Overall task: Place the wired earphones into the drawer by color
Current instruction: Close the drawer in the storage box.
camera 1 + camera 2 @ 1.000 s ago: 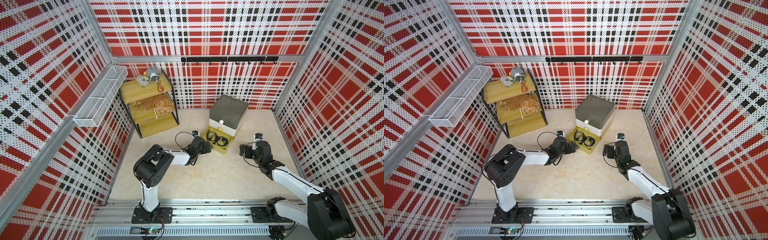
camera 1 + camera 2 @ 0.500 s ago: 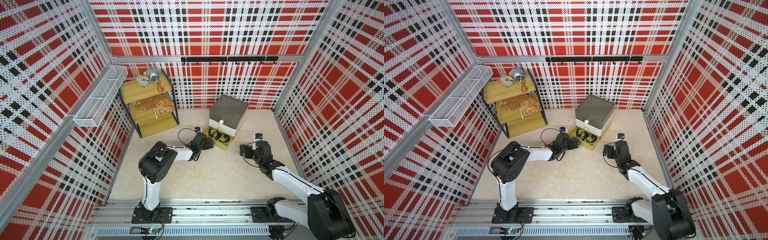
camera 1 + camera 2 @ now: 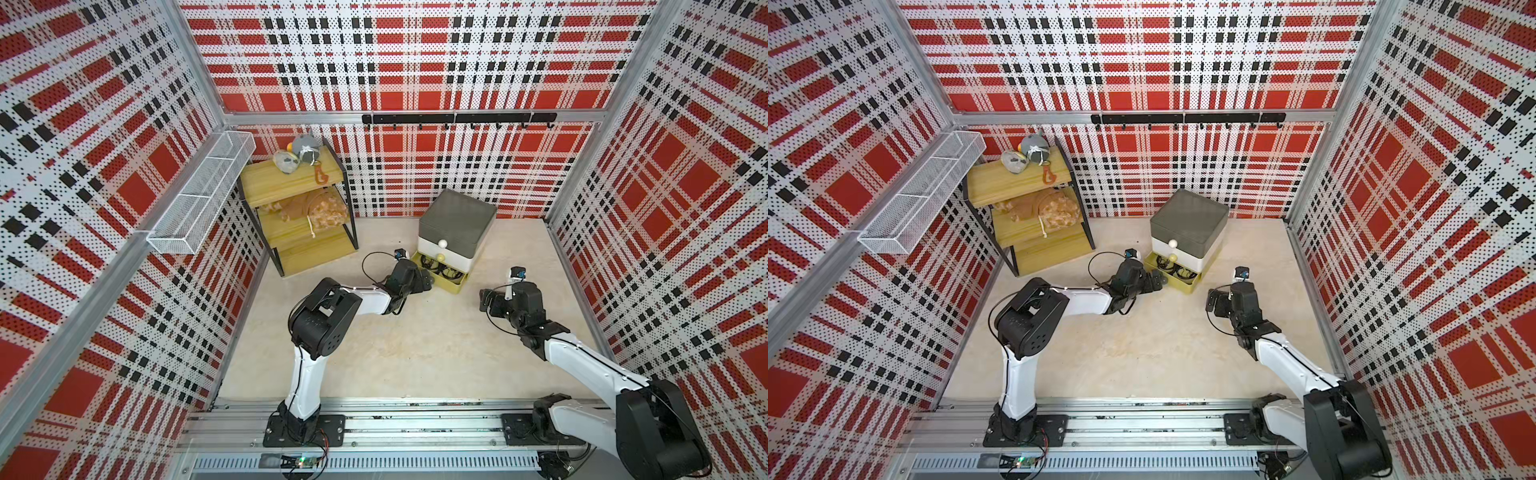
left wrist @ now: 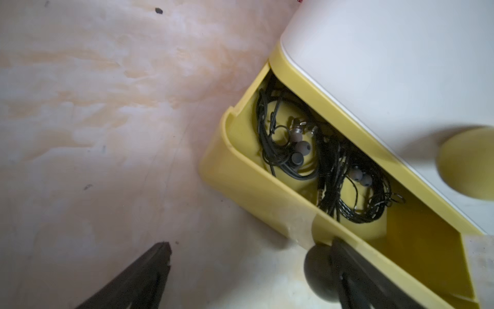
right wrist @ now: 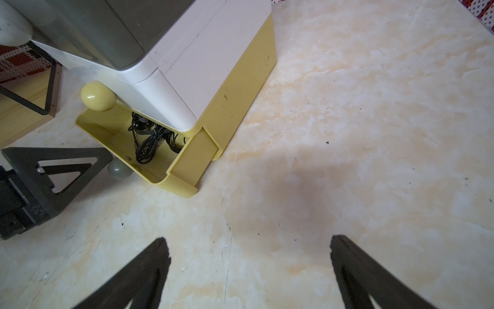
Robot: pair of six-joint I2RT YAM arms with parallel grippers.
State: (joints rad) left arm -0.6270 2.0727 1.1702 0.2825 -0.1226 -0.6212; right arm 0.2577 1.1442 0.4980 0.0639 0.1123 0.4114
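Left claw point(image 4: 251, 243) gaping, finger point(image 4: 355, 275) by grey knob point(image 4: 316, 267), right claw point(image 5: 248, 239) gaping, empty

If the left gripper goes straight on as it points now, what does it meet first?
Probably the front wall of the open yellow drawer, close ahead of the left gripper; the drawer's dark knob sits beside one finger.

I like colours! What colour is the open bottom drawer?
The bottom drawer is mustard yellow, clearest in the left wrist view.

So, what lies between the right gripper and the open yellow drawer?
Nothing stands there: only bare tabletop lies between the right gripper and the yellow drawer. This shows in the right wrist view.
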